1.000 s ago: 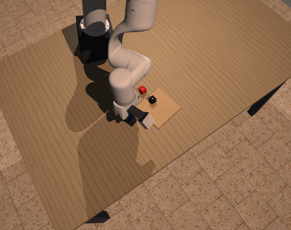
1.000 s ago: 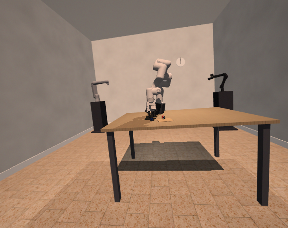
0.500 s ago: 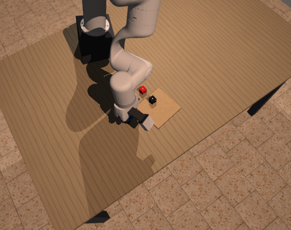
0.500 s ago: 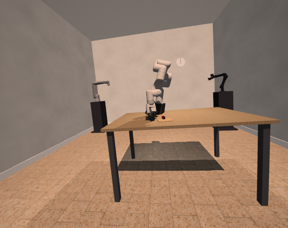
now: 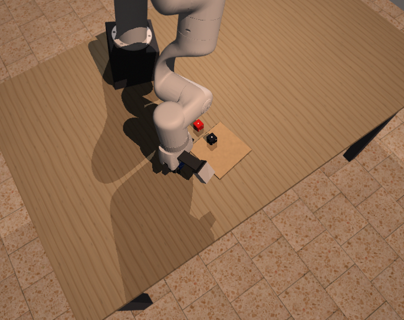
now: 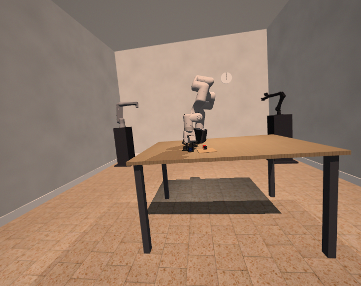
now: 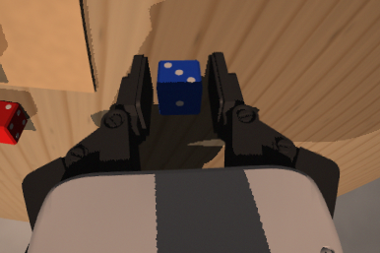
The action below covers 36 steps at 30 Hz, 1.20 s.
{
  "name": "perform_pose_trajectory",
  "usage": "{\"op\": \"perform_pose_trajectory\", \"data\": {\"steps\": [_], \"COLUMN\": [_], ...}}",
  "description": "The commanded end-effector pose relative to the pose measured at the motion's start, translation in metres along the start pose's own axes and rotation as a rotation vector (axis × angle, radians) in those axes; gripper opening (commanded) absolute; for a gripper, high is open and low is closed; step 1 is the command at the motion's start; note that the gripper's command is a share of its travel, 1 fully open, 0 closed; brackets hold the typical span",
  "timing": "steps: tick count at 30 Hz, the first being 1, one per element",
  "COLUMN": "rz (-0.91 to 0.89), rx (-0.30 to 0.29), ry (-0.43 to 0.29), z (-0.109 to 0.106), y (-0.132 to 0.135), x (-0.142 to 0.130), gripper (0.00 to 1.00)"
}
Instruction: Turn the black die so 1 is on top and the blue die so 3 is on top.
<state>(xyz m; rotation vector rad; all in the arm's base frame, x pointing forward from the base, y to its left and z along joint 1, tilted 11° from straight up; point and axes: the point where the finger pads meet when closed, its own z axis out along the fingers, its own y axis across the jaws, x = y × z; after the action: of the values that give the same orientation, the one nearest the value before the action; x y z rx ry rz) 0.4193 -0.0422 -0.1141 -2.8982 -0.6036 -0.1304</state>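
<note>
The blue die (image 5: 181, 165) (image 6: 190, 150) (image 7: 179, 95) stands on the table beside the mat (image 5: 225, 161) (image 6: 210, 151) (image 7: 39, 22). In the wrist view its top seems to show one pip, in shadow, and the side towards the camera three. My gripper (image 6: 189, 146) (image 7: 179, 71) is part open and points down, with one finger on each side of the blue die and a gap at both. The black die (image 5: 211, 139) (image 6: 205, 148) sits on the mat, one pip on top. The red die (image 5: 198, 125) (image 6: 204, 146) (image 7: 9, 125) is on the table beside the mat, one pip on top.
The wooden table (image 5: 291, 67) (image 6: 260, 144) carries the arm's black base (image 5: 132, 67). The wrist camera housing (image 5: 204, 172) overhangs the mat's near-left edge in the top view. The red die is close to the mat's edge nearest the base.
</note>
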Motion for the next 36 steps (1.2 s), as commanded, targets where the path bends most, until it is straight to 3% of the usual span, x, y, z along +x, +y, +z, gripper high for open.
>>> {"op": "perform_pose_trajectory", "data": {"steps": [1, 29, 30, 36], "rz": [0.000, 0.000, 0.000, 0.000], "rx": [-0.002, -0.002, -0.002, -0.002], "ry": [0.003, 0.003, 0.003, 0.003], "z": [-0.0011, -0.0011, -0.0011, -0.0011], "y": [0.0011, 0.0011, 0.0011, 0.0011], "x": [0.0010, 0.0010, 0.0010, 0.0010], "gripper": [0.42, 0.42, 0.21, 0.21]}}
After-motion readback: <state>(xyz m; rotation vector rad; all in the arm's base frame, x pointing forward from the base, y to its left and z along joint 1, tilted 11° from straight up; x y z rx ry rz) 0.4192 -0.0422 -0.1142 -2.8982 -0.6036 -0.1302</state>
